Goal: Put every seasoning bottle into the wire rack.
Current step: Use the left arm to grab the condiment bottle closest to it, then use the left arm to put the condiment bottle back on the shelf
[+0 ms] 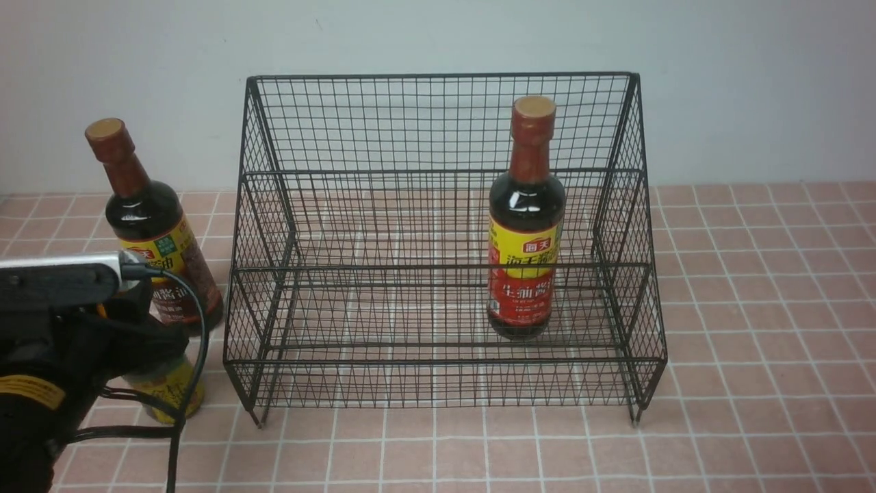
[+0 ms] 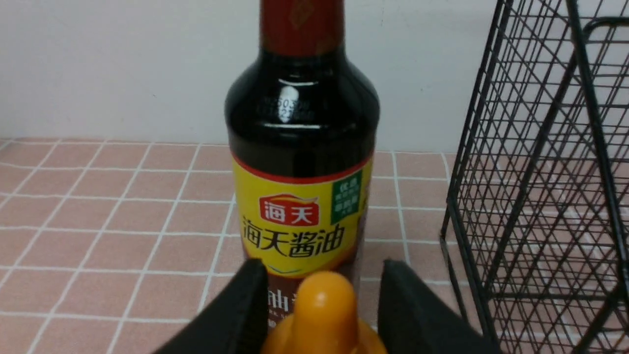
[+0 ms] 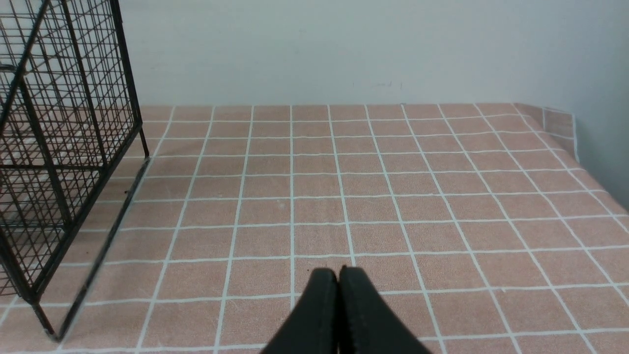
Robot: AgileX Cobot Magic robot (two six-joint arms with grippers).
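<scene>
One tall seasoning bottle (image 1: pixel 525 226) with a yellow-red label stands upright inside the wire rack (image 1: pixel 438 74), right of its middle. A second tall bottle (image 1: pixel 154 233) stands on the tiles left of the rack. In front of it stands the short bottle (image 1: pixel 171 390), its top hidden by my left arm (image 1: pixel 68 329). In the left wrist view my left gripper (image 2: pixel 322 275) has a finger on each side of the short bottle's orange nozzle cap (image 2: pixel 322 314), with gaps beside the nozzle; contact lower down is unclear. My right gripper (image 3: pixel 339 273) is shut and empty above the tiles, right of the rack (image 3: pixel 49 147).
The pink tiled top ends at a pale wall behind the rack. The rack's side (image 2: pixel 540 196) stands close beside the tall bottle (image 2: pixel 302 147). A black cable (image 1: pixel 195 356) loops from my left wrist past the short bottle. A raised tile edge (image 3: pixel 555 123) bounds the far right.
</scene>
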